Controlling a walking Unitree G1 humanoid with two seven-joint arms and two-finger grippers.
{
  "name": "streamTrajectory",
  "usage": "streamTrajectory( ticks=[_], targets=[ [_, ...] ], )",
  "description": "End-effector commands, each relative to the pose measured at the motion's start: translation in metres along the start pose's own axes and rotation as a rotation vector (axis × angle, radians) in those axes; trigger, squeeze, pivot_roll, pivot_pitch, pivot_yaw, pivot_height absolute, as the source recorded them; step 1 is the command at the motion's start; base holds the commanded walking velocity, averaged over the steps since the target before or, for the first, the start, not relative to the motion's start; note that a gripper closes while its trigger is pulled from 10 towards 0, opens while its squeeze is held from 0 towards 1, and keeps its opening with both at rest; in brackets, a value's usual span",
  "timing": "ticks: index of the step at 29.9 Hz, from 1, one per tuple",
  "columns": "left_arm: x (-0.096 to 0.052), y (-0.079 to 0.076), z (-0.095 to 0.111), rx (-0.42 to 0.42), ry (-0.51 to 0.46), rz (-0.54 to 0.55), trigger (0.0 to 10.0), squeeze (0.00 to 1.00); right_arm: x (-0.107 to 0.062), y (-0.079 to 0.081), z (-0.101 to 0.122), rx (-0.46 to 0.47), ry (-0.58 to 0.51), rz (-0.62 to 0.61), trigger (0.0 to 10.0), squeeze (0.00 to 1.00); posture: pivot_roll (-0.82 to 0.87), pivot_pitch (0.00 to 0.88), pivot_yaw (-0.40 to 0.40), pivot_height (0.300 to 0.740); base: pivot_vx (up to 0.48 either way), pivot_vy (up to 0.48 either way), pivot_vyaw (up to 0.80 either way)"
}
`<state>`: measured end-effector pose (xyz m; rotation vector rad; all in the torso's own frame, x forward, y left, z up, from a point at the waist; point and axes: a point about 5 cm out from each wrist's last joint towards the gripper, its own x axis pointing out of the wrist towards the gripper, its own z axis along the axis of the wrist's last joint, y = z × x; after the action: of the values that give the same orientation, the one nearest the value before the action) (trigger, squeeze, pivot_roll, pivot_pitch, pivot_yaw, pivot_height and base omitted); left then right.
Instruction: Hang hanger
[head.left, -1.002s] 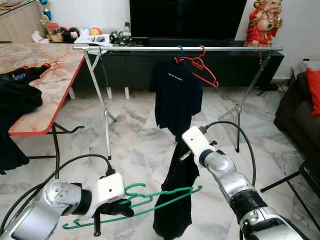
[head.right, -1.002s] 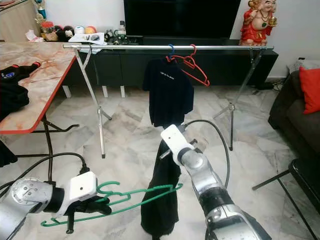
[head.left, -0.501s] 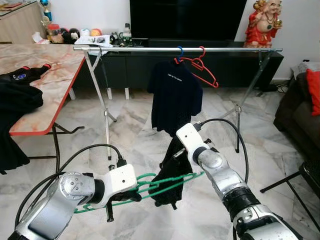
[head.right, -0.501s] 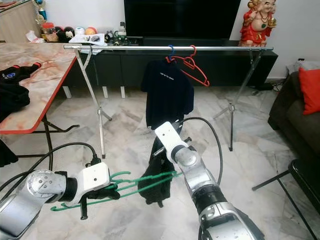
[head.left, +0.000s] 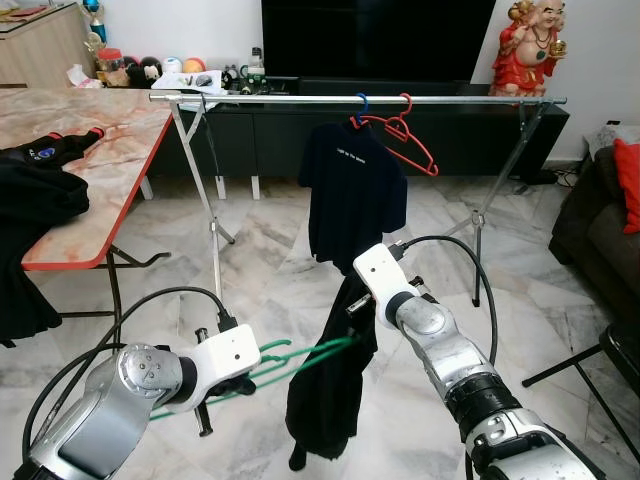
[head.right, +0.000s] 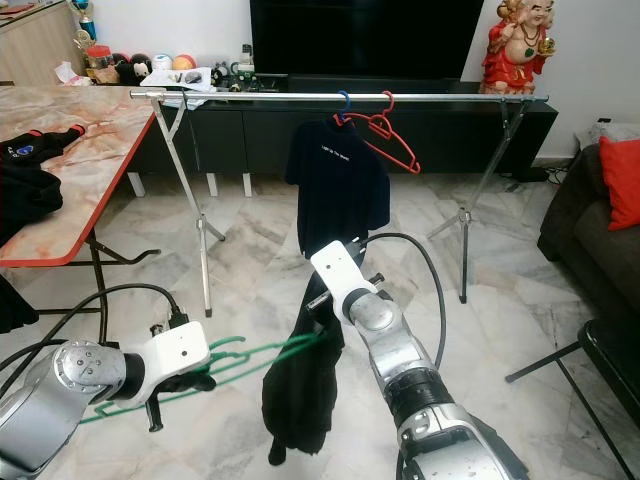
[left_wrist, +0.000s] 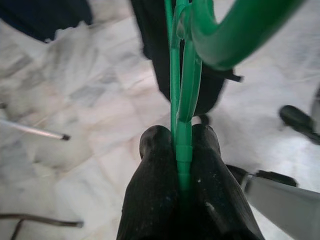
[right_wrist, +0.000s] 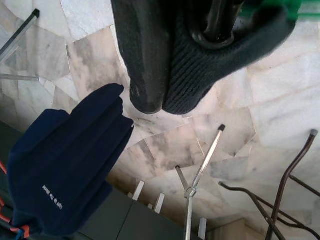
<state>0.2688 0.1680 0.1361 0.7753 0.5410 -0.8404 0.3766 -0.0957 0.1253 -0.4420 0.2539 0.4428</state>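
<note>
Fingers (left_wrist: 155, 200) of the left gripper (left_wrist: 177, 150) are clamped tight on the green hanger (head.left: 300, 358), pinching its thin bar between both black pads, low at the robot's left side, and the hanger reaches from there across toward the dark garment (head.left: 330, 400) dangling over the marble floor (head.left: 260, 250). Over on the right, the right gripper (right_wrist: 165, 100) has its fingers pressed together on a fold of that black cloth, holding it up near the hanger's far end. Well ahead stands the clothes rail (head.left: 300, 98), carrying a navy T-shirt (head.left: 352, 195) and a red hanger (head.left: 410, 140) near its middle, with free bar toward its left end. By the look of it the garment is not yet seated on the green hanger, so the job now is to thread the hanger arm inside the cloth, keep the left grip firm and level, and only then lift toward the rail's open stretch
</note>
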Motion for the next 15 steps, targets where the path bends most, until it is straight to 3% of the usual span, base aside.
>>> streamTrajectory(
  ticks=[1,12,15],
  targets=[
    [0.001,0.004,0.000,0.008,0.026,0.040,10.0,0.00,0.000,-0.007,0.024,0.009,-0.078,-0.025,10.0,0.00,0.10,0.006,-0.020,0.740,0.000,0.000,0.00],
    [0.005,0.002,0.017,-0.012,-0.077,0.042,10.0,0.00,-0.002,0.007,0.033,0.059,-0.116,0.014,10.0,0.00,0.10,0.008,-0.019,0.740,0.000,0.000,0.00],
    [0.006,0.011,0.028,-0.051,-0.138,0.108,10.0,0.00,-0.004,0.015,0.035,0.088,-0.121,0.023,10.0,0.00,0.10,0.008,-0.018,0.740,0.000,0.000,0.00]
  ],
)
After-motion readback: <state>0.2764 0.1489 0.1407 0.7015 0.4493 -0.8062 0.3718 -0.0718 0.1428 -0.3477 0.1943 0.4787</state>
